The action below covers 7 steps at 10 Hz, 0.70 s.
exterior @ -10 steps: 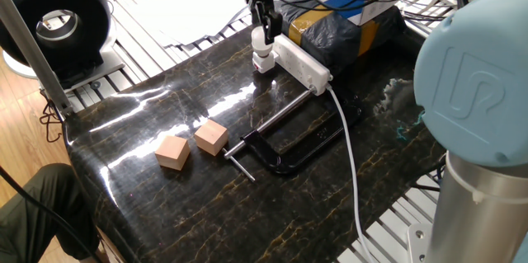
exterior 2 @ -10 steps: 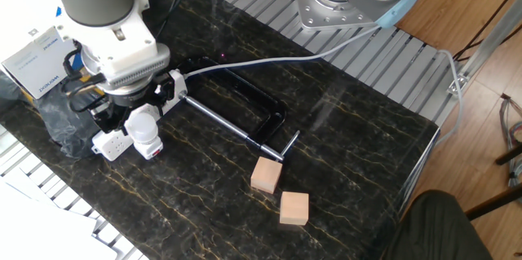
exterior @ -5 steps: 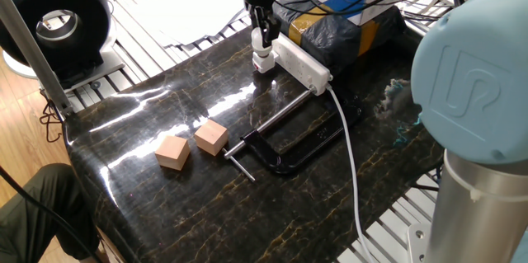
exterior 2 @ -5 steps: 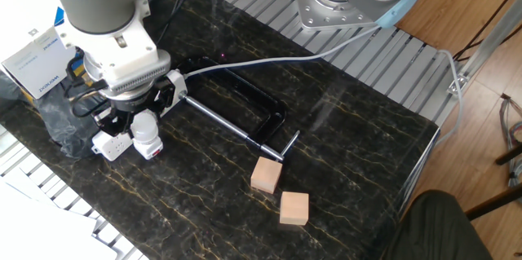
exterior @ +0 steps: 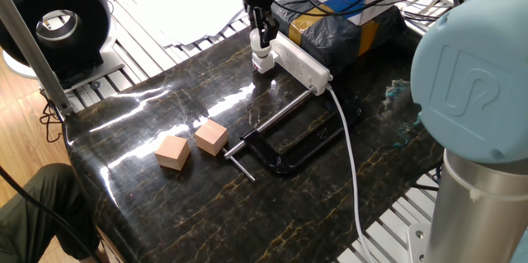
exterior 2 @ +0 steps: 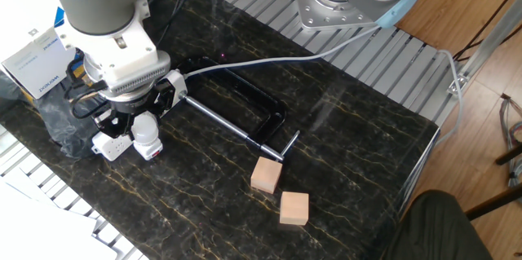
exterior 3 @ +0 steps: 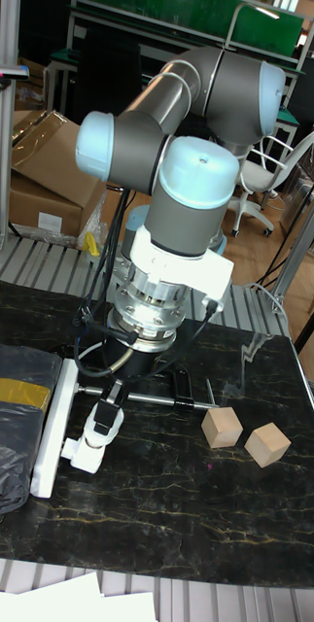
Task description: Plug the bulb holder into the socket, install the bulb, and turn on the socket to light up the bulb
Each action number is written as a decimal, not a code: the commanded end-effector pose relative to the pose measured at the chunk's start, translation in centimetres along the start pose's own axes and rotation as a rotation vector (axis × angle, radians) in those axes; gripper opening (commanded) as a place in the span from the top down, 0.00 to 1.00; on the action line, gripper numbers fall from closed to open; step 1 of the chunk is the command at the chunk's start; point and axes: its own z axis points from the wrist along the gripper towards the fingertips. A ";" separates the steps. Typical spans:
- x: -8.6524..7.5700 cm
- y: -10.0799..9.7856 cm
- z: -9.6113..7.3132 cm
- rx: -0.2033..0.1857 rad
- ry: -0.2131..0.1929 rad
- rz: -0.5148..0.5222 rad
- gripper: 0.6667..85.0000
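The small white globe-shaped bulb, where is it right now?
The small white globe-shaped bulb sits between the gripper fingers, on top of the white cube-shaped bulb holder, at the end of the long white power strip farthest from the two tan wooden cubes.

Long white rectangular power strip [exterior: 302,61] stands on its long edge on dark marble tabletop, upper centre of one fixed view; thick white cable [exterior: 353,172] runs from its near end toward lower right. Small white cube-shaped bulb holder [exterior: 263,63] sits against strip's far end. Small white globe bulb [exterior 2: 144,128] stands upright in holder, left of the other fixed view. Not lit.
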 end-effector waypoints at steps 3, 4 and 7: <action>0.6 0.0 0.0 0.001 0.028 0.105 0.95; 0.6 0.1 0.0 0.002 0.034 0.130 1.00; 0.0 0.9 0.2 -0.026 0.030 0.204 1.00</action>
